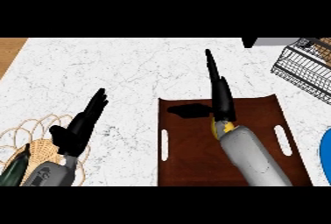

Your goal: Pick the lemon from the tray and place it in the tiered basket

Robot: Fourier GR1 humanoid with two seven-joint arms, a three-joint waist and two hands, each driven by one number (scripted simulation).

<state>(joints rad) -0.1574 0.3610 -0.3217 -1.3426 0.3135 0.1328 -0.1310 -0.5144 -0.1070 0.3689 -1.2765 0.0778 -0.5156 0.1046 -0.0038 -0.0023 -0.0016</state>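
Smooth grey forearms rise from the lower edge. Lower left, the left hand rests with its fingers straight and empty beside a looped wicker mat. At centre, the right hand stretches its fingers straight and narrow, curled round nothing, over a flat brown tray with slotted handles. The lemon shows as a yellow sliver on the tray beneath the wrist. A wire tiered basket sits upper right on the white marbled worktop.
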